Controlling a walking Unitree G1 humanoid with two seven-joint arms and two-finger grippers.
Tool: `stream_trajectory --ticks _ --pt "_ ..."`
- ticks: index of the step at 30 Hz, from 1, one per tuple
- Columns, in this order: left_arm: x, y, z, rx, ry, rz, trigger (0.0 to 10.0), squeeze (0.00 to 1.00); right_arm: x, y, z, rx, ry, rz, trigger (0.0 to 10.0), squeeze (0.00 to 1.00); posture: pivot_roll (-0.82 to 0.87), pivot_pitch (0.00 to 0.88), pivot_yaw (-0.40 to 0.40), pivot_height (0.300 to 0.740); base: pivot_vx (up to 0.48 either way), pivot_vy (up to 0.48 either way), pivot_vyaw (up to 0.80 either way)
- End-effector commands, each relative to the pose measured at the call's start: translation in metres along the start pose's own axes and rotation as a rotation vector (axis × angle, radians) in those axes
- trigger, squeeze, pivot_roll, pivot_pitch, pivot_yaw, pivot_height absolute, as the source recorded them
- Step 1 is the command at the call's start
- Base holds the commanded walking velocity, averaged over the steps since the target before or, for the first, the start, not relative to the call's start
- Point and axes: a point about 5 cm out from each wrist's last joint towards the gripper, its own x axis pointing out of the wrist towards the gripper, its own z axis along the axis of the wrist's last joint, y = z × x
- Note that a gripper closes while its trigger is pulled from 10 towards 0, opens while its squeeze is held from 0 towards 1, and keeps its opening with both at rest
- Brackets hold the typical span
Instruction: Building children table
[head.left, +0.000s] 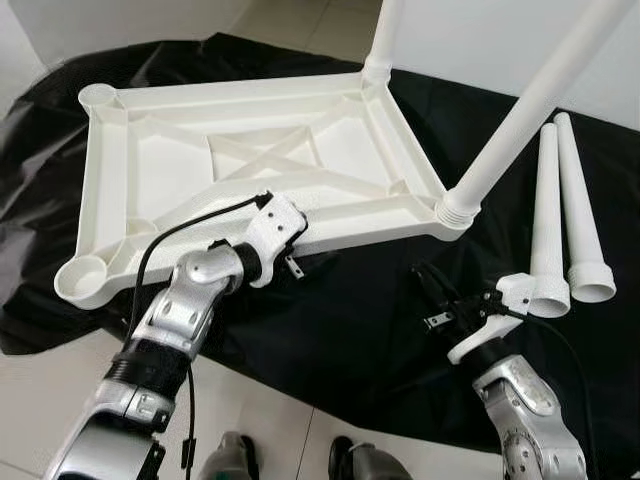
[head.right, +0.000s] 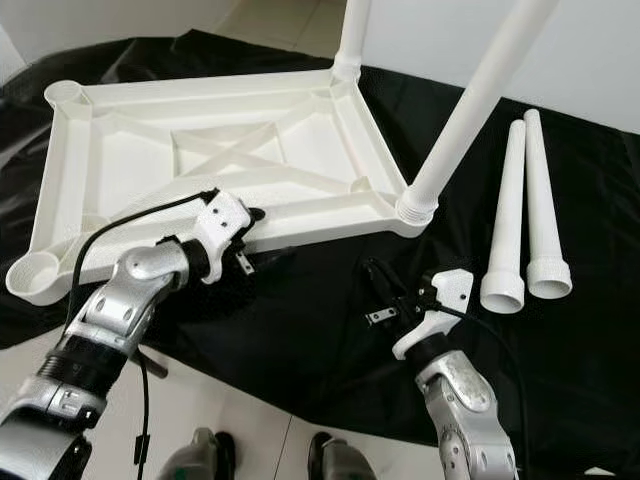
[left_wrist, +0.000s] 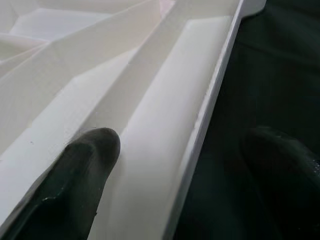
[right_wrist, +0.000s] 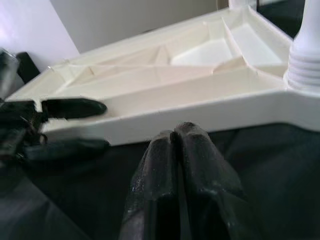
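A white plastic table top lies upside down on a black cloth. Two white legs stand screwed into its right corners, one near and one far. Both left corner sockets, far and near, are bare. Two loose legs lie side by side on the cloth at the right. My left gripper is open at the top's near rim, one finger inside the channel and the other outside. My right gripper is shut and empty, low over the cloth, pointing at the near rim.
The black cloth covers a table on a tiled floor and its folds reach the walls at the back. My own feet stand at the cloth's near edge. A black cable loops over my left forearm.
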Motion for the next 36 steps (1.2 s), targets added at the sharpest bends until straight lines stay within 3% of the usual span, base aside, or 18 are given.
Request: stream_trajectory --ticks 1,3,7,8,9,10,12,14,27,30,36 --pt "0.002 0.006 -0.010 -0.012 0.061 0.107 10.0 0.00 -0.003 0.002 0.001 -0.005 0.010 -0.006 10.0 0.00 0.00 0.178 -0.003 0.740 0.000 0.000 0.00" --pt "0.004 0.010 -0.011 -0.054 0.076 0.141 10.0 0.00 -0.003 0.003 0.003 -0.007 0.005 -0.011 10.0 0.00 0.00 0.179 -0.001 0.740 0.000 0.000 0.00" --pt "0.006 0.013 -0.012 -0.048 0.100 0.170 10.0 0.00 -0.003 0.003 0.004 -0.007 0.002 -0.015 10.0 0.00 0.00 0.179 -0.001 0.740 0.000 0.000 0.00" --pt "0.009 0.020 -0.008 -0.087 0.101 0.226 7.4 0.00 -0.003 0.005 0.004 -0.006 0.002 -0.018 10.0 0.00 -0.01 0.179 0.004 0.740 0.000 0.000 0.00" --pt "0.009 0.020 -0.008 -0.087 0.101 0.226 7.4 0.00 -0.003 0.005 0.004 -0.006 0.002 -0.018 10.0 0.00 -0.01 0.179 0.004 0.740 0.000 0.000 0.00" --pt "0.011 0.021 -0.006 -0.093 0.097 0.239 3.6 0.00 -0.003 0.006 0.004 -0.006 0.003 -0.020 10.0 0.00 -0.01 0.179 0.004 0.740 0.000 0.000 0.00" --pt "0.013 0.022 -0.004 -0.094 0.094 0.244 3.6 0.00 -0.003 0.007 0.004 -0.006 0.004 -0.022 10.0 0.00 -0.01 0.179 0.004 0.740 0.000 0.000 0.00" --pt "0.016 0.021 -0.001 -0.096 0.083 0.245 0.0 0.00 -0.003 0.006 0.004 -0.006 0.007 -0.023 10.0 0.00 -0.01 0.180 0.003 0.740 0.000 0.000 0.00" --pt "0.036 0.014 0.026 -0.136 0.001 0.281 0.0 0.00 0.005 0.011 0.009 -0.004 -0.008 -0.024 10.0 0.00 0.00 0.182 -0.002 0.740 0.000 0.000 0.00" --pt "0.046 0.010 0.040 -0.146 -0.046 0.288 0.0 0.00 0.009 0.018 0.009 0.013 -0.018 -0.027 10.0 0.00 0.00 0.183 0.000 0.740 0.000 0.000 0.00" --pt "0.055 0.008 0.049 -0.152 -0.057 0.315 0.0 0.00 0.011 0.023 0.010 0.031 -0.027 -0.035 10.0 0.00 0.00 0.182 0.002 0.740 0.000 0.000 0.00"
